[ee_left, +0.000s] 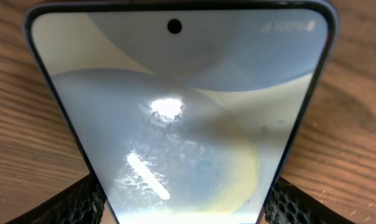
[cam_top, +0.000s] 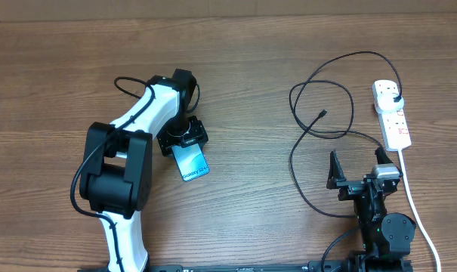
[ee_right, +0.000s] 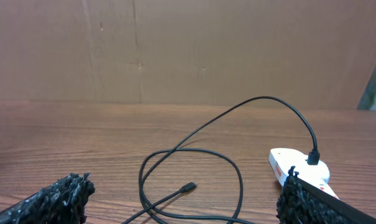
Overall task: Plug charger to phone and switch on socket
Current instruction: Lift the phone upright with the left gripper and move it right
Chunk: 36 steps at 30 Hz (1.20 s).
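The phone [cam_top: 192,163] lies flat on the wooden table with its light blue screen up. It fills the left wrist view [ee_left: 181,112]. My left gripper [cam_top: 183,139] is around the phone's middle, one finger on each long edge [ee_left: 186,202], shut on it. The charger cable [cam_top: 313,91] lies in loops at the right. Its connector tip [cam_top: 322,113] is free on the table [ee_right: 188,186]. Its black plug [cam_top: 395,99] sits in the white socket strip [cam_top: 393,121], which also shows in the right wrist view [ee_right: 288,163]. My right gripper [cam_top: 356,171] is open and empty, short of the loops [ee_right: 183,199].
The strip's thick white cord [cam_top: 415,208] runs down the right side past my right arm to the table's front edge. A brown cardboard wall [ee_right: 188,50] stands behind the table. Bare wood lies between the phone and the cable loops.
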Available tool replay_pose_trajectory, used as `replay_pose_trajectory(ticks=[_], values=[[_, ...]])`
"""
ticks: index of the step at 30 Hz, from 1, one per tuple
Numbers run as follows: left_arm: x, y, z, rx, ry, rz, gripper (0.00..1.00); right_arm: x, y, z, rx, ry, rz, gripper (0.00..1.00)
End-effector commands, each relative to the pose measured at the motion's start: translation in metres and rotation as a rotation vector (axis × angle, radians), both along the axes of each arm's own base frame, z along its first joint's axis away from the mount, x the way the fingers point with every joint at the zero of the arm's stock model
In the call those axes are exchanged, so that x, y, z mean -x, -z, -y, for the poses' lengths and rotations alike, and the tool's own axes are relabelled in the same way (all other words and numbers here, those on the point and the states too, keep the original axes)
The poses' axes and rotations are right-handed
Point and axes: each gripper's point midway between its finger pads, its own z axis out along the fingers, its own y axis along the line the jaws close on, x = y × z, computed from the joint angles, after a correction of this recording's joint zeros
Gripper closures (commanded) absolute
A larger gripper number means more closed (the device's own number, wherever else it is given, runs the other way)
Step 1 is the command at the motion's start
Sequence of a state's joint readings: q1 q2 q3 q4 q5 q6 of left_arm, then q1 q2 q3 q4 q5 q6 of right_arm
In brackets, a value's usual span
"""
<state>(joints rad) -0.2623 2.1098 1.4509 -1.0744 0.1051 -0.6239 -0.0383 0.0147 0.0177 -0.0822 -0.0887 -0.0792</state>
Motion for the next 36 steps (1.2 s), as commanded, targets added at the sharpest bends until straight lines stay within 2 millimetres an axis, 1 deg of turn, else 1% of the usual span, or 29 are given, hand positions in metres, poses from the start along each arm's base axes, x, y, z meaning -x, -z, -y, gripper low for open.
replay_pose_trajectory(ticks=[1,5,8,19,22,25,27,30,36], values=[[0.025,0.028,0.012,0.045,0.049,-0.14,0.27,0.0,0.001,0.0,0.005,0.004,0.007,0.0],[0.018,0.018,0.014,0.053,0.075,-0.133,0.27,0.0,0.001,0.0,0.005,0.004,0.007,0.0],[0.016,0.014,0.015,0.06,0.098,-0.128,0.27,0.0,0.001,0.0,0.005,0.004,0.007,0.0],[0.015,0.0,0.015,0.068,0.149,-0.147,0.27,0.0,0.001,0.0,0.005,0.004,0.007,0.0],[0.014,-0.002,0.015,0.069,0.153,-0.144,0.27,0.0,0.001,0.0,0.005,0.004,0.007,0.0],[0.011,-0.002,0.014,0.063,0.155,-0.131,0.27,0.0,0.001,0.0,0.005,0.004,0.007,0.0],[0.007,-0.004,0.015,0.062,0.156,-0.122,0.3,0.0,0.001,0.0,0.005,0.004,0.007,0.0],[0.003,-0.007,0.017,0.065,0.158,-0.107,0.32,0.0,0.001,0.0,0.005,0.004,0.007,0.0],[-0.008,-0.016,0.02,0.071,0.16,-0.075,0.32,0.0,0.001,0.0,0.005,0.004,0.007,0.0]])
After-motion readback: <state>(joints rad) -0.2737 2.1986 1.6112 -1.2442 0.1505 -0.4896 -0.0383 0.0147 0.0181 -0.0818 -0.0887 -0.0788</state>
